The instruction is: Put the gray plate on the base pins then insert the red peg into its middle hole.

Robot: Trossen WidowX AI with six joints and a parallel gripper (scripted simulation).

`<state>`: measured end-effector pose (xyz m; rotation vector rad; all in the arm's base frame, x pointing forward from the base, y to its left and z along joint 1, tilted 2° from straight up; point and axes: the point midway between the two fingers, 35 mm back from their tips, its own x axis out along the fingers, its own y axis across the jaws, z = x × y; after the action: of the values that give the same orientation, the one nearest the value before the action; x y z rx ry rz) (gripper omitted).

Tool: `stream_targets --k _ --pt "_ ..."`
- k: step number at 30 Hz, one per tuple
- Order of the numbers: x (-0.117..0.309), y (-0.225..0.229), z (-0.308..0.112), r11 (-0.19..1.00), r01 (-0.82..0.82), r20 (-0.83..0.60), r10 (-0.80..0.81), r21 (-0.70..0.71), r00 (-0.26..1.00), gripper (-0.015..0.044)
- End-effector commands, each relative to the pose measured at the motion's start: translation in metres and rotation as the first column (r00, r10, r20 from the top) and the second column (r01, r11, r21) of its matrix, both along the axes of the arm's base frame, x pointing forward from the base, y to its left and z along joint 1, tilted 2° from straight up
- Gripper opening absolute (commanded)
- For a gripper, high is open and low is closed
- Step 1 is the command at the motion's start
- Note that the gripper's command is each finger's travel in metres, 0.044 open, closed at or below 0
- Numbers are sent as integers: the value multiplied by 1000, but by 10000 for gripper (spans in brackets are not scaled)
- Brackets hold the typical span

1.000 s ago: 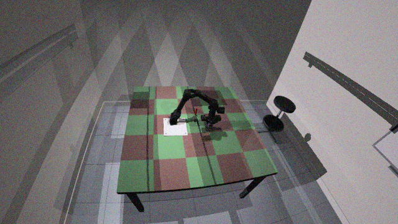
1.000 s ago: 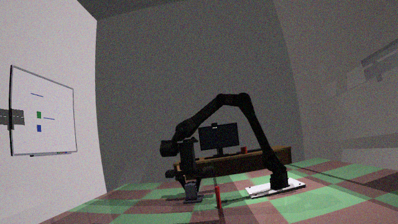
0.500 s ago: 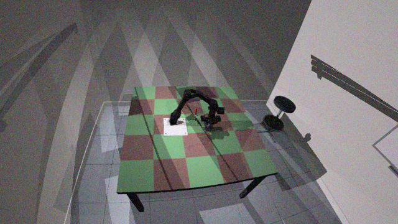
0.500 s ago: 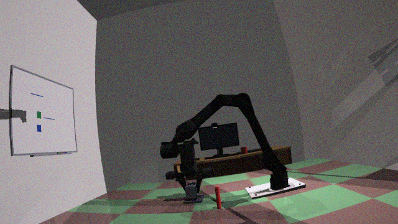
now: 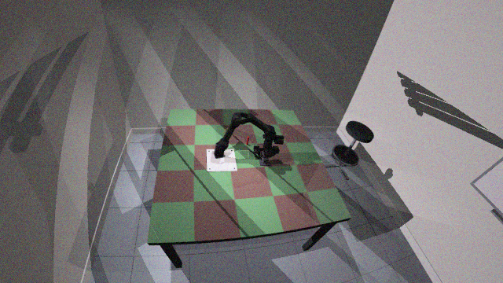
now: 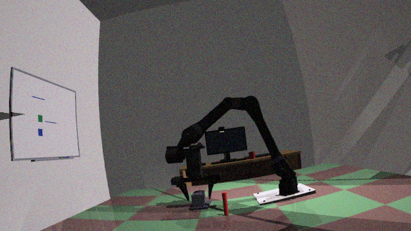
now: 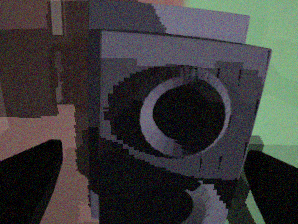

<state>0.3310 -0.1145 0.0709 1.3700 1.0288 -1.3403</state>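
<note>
The gray plate (image 6: pixel 198 198) (image 7: pixel 245 110), a thick block, sits on the darker base (image 6: pixel 195 208) (image 7: pixel 207 25) and looks about level. Its round middle hole faces up in the wrist view, with part of another hole at the lower edge. The base's pins are hidden, so I cannot tell whether the plate is fully seated. My gripper (image 6: pixel 198 199) (image 7: pixel 157 155) is open, its fingers apart on either side of the plate, with gaps visible beside it. The red peg (image 5: pixel 247 140) (image 6: pixel 225 204) stands upright on the table, apart from the base, on the arm-mount side.
The arm's white mounting board (image 5: pixel 212 166) (image 6: pixel 306 190) lies on the checkered table (image 5: pixel 251 182). Beyond the table are a black stool (image 5: pixel 359 131), a wooden desk (image 6: pixel 290 157) with a monitor (image 6: pixel 225 140), and a whiteboard (image 6: pixel 58 106) on the wall.
</note>
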Motion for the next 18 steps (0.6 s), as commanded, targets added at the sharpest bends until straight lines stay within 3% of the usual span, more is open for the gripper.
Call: stream_targets --k 1,9,18 --pt "0 0 1 1000 0 1 0 0 1000 440" --pt "1 0 9 1000 -1 0 1 0 1000 440" --pt "-2 3 113 1000 -6 -5 6 4 1000 440"
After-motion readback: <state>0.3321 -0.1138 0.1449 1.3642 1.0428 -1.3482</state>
